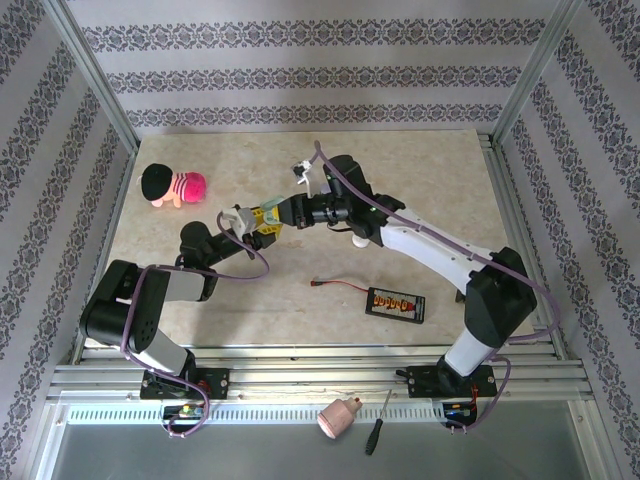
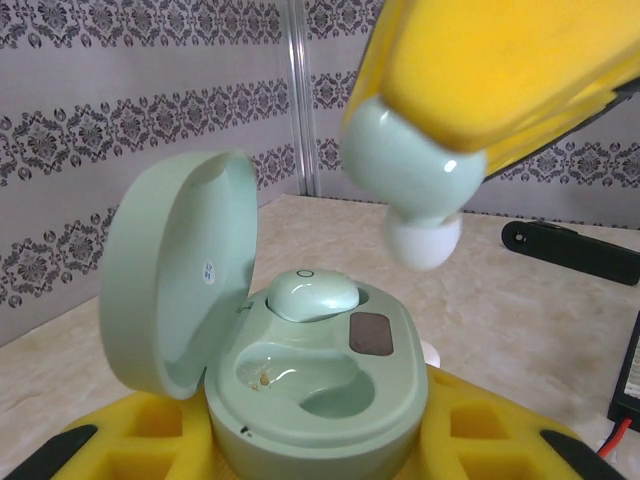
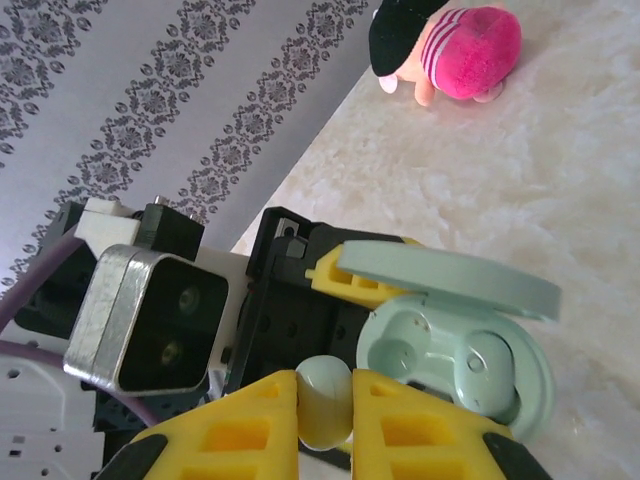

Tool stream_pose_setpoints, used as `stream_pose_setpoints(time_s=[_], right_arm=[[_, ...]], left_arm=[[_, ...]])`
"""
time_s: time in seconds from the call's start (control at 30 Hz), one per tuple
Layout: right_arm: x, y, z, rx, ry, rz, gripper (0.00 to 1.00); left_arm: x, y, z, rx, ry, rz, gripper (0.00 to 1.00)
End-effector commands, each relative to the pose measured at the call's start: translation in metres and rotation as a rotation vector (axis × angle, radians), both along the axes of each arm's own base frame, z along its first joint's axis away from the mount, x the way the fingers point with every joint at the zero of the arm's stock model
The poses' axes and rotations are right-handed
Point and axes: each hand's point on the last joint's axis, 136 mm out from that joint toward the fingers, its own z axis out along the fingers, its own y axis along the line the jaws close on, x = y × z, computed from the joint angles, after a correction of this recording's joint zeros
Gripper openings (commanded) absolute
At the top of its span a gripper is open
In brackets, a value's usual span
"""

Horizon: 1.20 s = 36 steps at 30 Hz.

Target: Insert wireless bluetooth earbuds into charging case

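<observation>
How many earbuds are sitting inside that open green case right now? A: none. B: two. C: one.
C: one pale green earbud sits in the far socket of the charging case. The near socket is bare, and the right gripper pinches the second earbud.

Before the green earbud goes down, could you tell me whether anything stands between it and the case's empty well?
Nothing visible does. The held earbud hangs from the right tool above the open case; the lid is swung aside, the empty well lies open, and the seated earbud occupies the other well.
</observation>
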Motion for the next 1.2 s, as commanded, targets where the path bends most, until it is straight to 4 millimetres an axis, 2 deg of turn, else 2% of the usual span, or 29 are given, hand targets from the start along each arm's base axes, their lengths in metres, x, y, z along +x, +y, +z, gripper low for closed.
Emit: stream_pose_setpoints(time_s=[0.0,0.13,0.63,0.83,1.17], right_arm=[[0.006,0.008,0.000,-0.030,-0.050,-0.003,0.14],[0.007,0.014,-0.008,-0.056,-0.048,0.004,0.14],[0.012,0.014,-0.036,-0.118,-0.019,-0.020,0.15],[0.010,0.013,-0.036,-0.119,-0.013,-0.019,0.22],[0.014,-0.005,-0.023,-0.119,-0.055,-0.061,0.35]], left_arm=[[-0.003,-0.007,0.012,0.002,-0.071,-0.025,0.32],[-0.003,-0.007,0.013,0.003,-0.076,-0.019,0.32],[-0.001,-0.008,0.016,-0.011,-0.079,-0.021,0.32],[0.000,-0.007,0.015,-0.006,-0.078,-0.010,0.32],[0.002,-0.007,0.013,-0.003,-0.072,-0.006,0.32]])
